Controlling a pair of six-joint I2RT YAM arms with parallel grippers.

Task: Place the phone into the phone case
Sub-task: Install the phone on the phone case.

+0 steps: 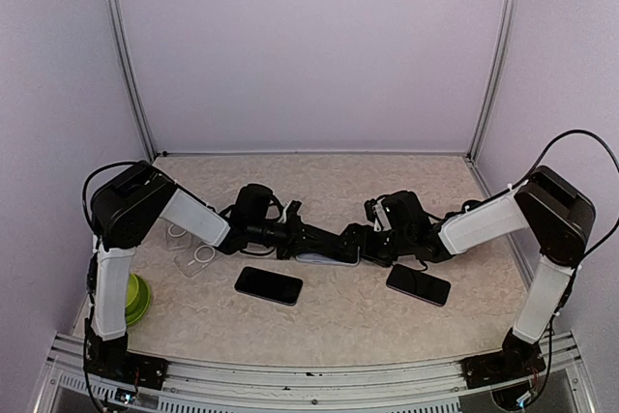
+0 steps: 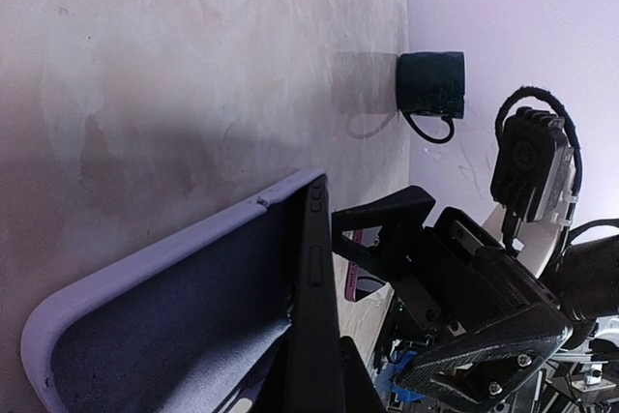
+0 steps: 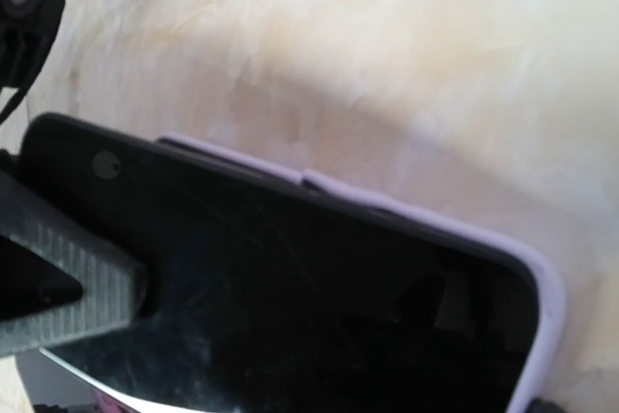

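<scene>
Both arms meet at mid-table over the lavender phone case (image 1: 324, 259).

- Phone (image 3: 290, 316): in the right wrist view its dark glass lies only partly inside the case (image 3: 544, 287), with the far long edge tucked under the lip. In the left wrist view the phone (image 2: 311, 268) stands tilted, one long side lifted off the lining. We judge it half seated.
- A ribbed grey finger pad (image 3: 82, 282) rests on the glass near one end.
- Left gripper (image 1: 308, 236): its jaws are nearly closed, most likely on the phone.
- Right gripper (image 1: 360, 239): only one finger shows clearly, but the jaws are open.

Risks, as we judge them:
- Pressing one end while the far side is unseated could lever the tucked edge back out.
- The pad may skid on slick glass (it sits close to the phone's end).
- The case could slide on the smooth table (image 1: 348, 326) if it is not braced.
- The two wrists are nearly touching, so a sideways correction could knock them together.
- Two spare phones (image 1: 268, 284) (image 1: 418, 284) lie just beside the work, where a sweeping elbow could catch them.
</scene>
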